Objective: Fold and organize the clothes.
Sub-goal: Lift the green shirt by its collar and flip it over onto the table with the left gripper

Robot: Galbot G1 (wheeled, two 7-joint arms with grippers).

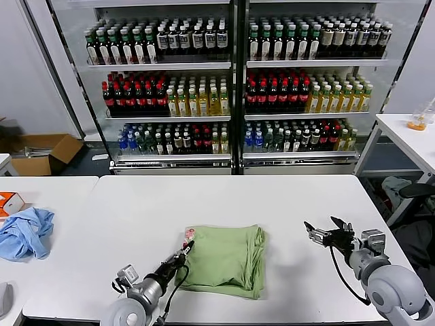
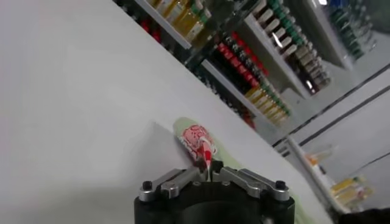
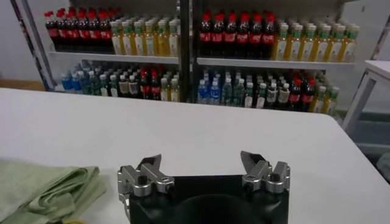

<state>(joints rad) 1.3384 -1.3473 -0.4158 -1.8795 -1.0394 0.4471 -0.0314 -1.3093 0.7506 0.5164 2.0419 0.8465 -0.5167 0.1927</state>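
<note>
The light green polo shirt (image 1: 225, 258) lies folded into a rough square on the white table (image 1: 272, 197), its red-and-white print peeking out at the far left corner (image 1: 188, 236). My left gripper (image 1: 186, 249) is shut on that left edge of the shirt; in the left wrist view the printed fabric (image 2: 198, 141) runs into the closed jaws of the gripper (image 2: 208, 171). My right gripper (image 1: 325, 230) is open and empty, above the table to the right of the shirt. In the right wrist view the gripper (image 3: 201, 164) is spread wide, with the shirt's edge (image 3: 42, 189) beside it.
A crumpled light blue garment (image 1: 26, 232) lies on the table's left side beside an orange box (image 1: 9, 202). Shelves of bottles (image 1: 231, 88) stand behind the table. A second white table (image 1: 408, 136) is at the right.
</note>
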